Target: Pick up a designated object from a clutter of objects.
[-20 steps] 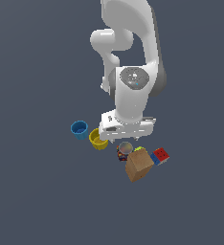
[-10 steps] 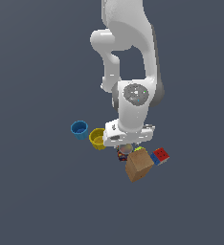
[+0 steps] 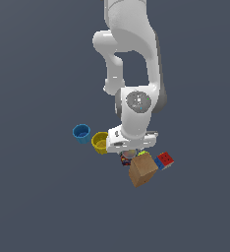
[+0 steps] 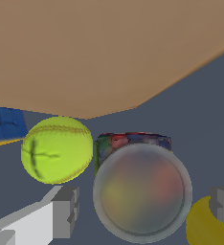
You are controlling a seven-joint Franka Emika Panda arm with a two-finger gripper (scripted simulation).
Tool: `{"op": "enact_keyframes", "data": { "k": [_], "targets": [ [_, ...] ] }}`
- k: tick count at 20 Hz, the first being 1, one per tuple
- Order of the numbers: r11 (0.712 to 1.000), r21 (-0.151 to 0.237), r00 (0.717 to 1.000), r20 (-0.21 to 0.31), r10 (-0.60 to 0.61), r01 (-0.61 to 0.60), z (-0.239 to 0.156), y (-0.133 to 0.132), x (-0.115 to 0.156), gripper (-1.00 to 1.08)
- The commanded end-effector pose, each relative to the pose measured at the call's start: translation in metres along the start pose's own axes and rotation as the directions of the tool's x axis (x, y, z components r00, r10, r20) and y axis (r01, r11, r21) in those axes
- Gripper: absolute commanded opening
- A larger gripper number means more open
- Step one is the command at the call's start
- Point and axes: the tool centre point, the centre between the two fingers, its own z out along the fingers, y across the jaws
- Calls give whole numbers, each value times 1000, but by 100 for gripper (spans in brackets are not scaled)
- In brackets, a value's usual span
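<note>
The gripper (image 4: 142,206) stood open, its two grey fingertips (image 4: 66,210) spread on either side of the jar (image 4: 141,191) with a gap between each pad and the jar's wall. Only the wrist view showed this; in the exterior view the arm's white hand (image 3: 132,139) covered the fingers and only the upper part of the jar (image 3: 128,156), leaving much of its lid and its dark, mottled side showing below it.

The jar lay directly under the gripper, between the fingers, its round grey lid facing the wrist camera and a strip of red, green and blue side visible beyond it. In the wrist view a yellow-green ball (image 4: 56,149) sat just beside the jar, with the tan box (image 4: 109,52) close behind both.

The exterior view showed what the wrist view could not: the blue cup (image 3: 81,133) and most of the yellow cup (image 3: 100,142) side by side, and the red-and-blue cube (image 3: 164,160) beside the box.

Counted: one jar, one ball, one box, one cube, two cups.
</note>
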Motion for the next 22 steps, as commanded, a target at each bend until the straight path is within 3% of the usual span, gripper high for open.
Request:
{"op": "enact_keyframes", "data": {
  "k": [1,10,11,22],
  "targets": [
    [1000,0,1000,1,0,0,13,0,-1,100],
    [1000,0,1000,0,-1,1,36,0,0,100],
    [1000,0,1000,0,-1,1,36,0,0,-100],
    [1000,-1,1000,-17,-1,1,25,0,5,-100]
  ]
}}
